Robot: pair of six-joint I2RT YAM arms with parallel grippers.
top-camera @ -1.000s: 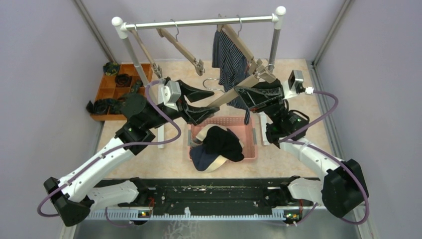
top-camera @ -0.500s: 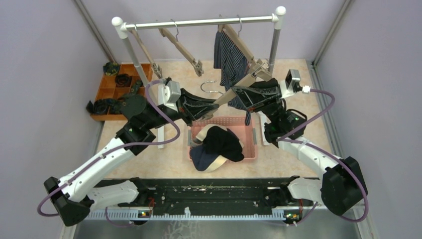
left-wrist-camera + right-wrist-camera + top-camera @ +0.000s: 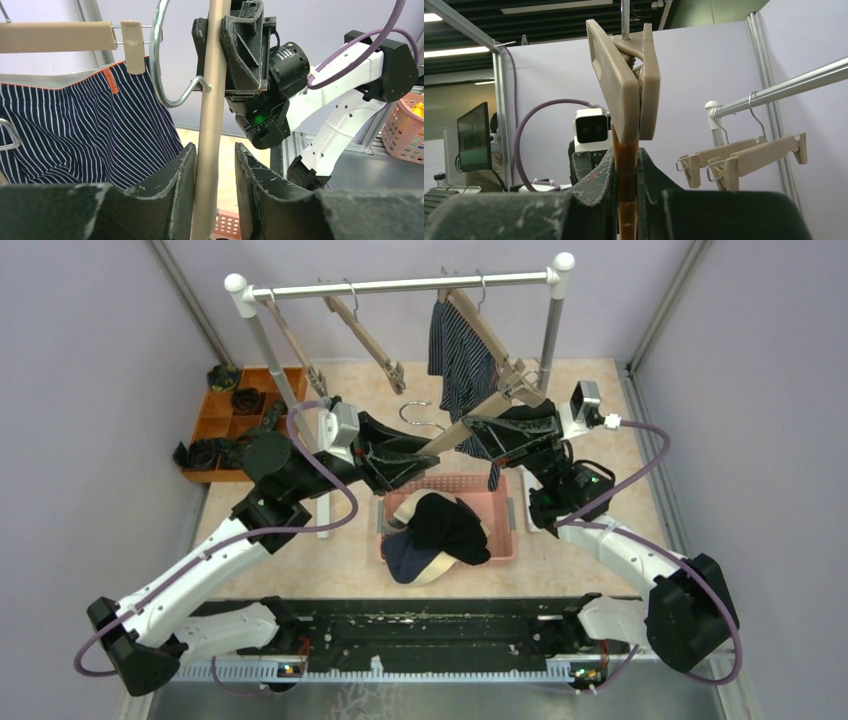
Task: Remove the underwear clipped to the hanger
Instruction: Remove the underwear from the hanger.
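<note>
A navy white-striped underwear [image 3: 462,360] hangs clipped to a wooden hanger [image 3: 482,325] on the rail; it also shows in the left wrist view [image 3: 85,135]. A second, bare hanger [image 3: 480,418] is off the rail, slanting between my grippers. My right gripper [image 3: 478,426] is shut on its bar just below a clip [image 3: 626,150]. My left gripper [image 3: 415,460] straddles the bar's other end [image 3: 215,150]: the left finger touches it and a gap shows on the right. More underwear, black [image 3: 450,525] and navy [image 3: 403,560], lies in the pink basket [image 3: 507,540].
Two empty clip hangers [image 3: 365,335] hang at the left of the rail [image 3: 400,284]. An orange tray [image 3: 215,420] with dark rolled bundles sits at the far left. The rack's white posts [image 3: 555,310] stand on either side.
My left gripper closed in from about half open onto the loose hanger's bar, then eased apart again. The hanger shifted slightly to the left. The right grip is unchanged.
</note>
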